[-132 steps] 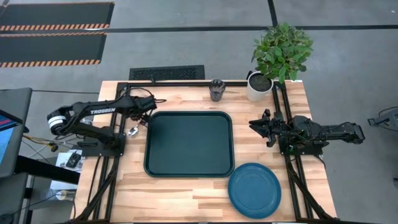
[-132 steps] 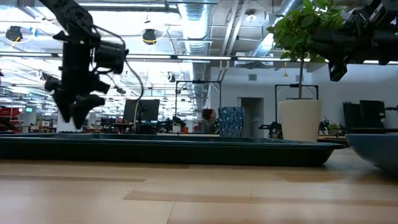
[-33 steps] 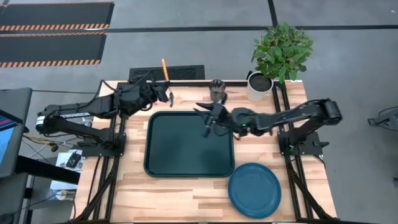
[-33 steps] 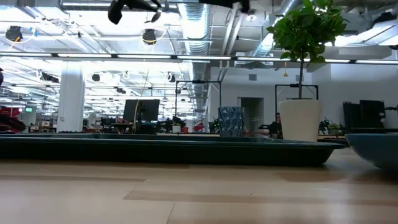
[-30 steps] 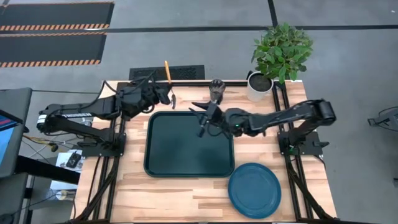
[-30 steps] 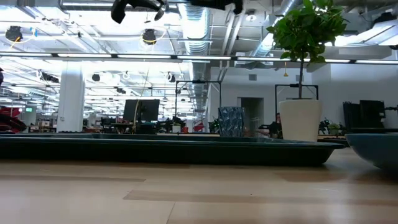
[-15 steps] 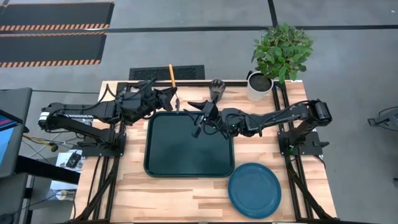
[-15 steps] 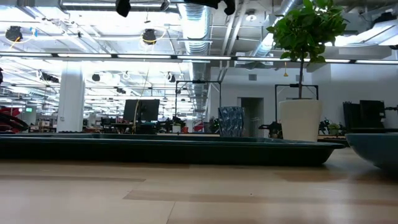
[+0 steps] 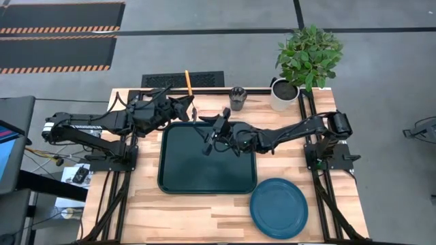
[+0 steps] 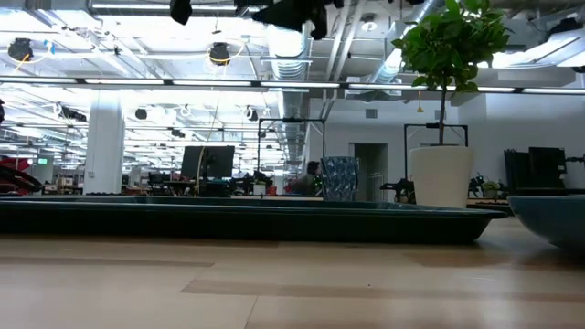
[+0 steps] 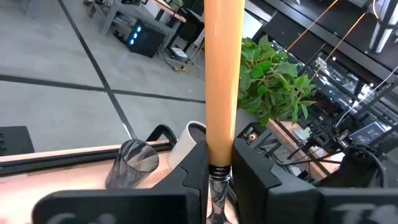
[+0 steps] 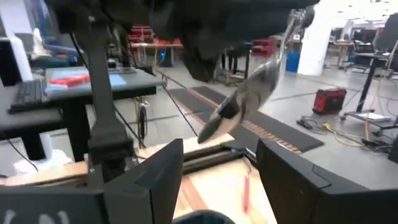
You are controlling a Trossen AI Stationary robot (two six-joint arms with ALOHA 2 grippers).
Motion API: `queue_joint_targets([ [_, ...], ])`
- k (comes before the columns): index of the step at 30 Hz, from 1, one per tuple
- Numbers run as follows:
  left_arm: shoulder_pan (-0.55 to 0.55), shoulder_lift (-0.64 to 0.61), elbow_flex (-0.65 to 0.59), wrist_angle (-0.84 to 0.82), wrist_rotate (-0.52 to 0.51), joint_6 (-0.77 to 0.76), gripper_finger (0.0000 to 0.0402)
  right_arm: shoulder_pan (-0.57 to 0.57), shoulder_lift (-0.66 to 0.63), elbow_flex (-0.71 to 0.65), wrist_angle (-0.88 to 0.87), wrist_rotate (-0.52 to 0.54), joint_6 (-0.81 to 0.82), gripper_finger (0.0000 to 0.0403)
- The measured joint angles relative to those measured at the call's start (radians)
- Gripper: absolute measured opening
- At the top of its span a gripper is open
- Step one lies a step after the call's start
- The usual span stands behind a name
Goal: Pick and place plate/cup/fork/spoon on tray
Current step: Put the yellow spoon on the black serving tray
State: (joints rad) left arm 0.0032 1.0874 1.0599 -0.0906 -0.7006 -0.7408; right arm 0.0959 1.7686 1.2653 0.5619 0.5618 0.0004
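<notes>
Plate (image 9: 278, 207) sits on the tabletop (image 9: 197, 211) just off the tray's (image 9: 206, 158) near right corner. Over the tray's far edge, the right gripper (image 9: 210, 133) hangs spread wide; the left gripper (image 9: 185, 107) pinches the spoon (image 9: 188, 82). Beyond stands the cup (image 9: 238, 98).

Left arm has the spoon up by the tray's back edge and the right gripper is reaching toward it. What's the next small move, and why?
Probably ease the open right gripper forward around the spoon's bowl and close. The left gripper is shut on the spoon by its neck, bowl hanging right ahead of the right fingers, above the tray.
</notes>
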Motion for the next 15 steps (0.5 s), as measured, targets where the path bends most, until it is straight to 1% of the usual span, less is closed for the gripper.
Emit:
queue_joint_targets([
  [2,0.000,0.000,0.000,-0.001,0.007,0.000,0.0039,-0.005,0.017,0.019,0.036,0.011,0.001,0.0224],
  [9,-0.001,0.017,0.000,0.004,0.013,-0.005,0.0039,-0.013,0.034,0.046,0.016,0.045,0.003,0.0207],
  [12,-0.001,0.027,0.000,0.005,0.010,-0.004,0.0039,-0.013,0.032,0.053,-0.006,0.054,0.022,0.0185],
  [15,0.000,0.029,0.000,0.003,0.004,-0.003,0.0040,-0.013,0.033,0.053,-0.021,0.078,0.030,0.0151],
])
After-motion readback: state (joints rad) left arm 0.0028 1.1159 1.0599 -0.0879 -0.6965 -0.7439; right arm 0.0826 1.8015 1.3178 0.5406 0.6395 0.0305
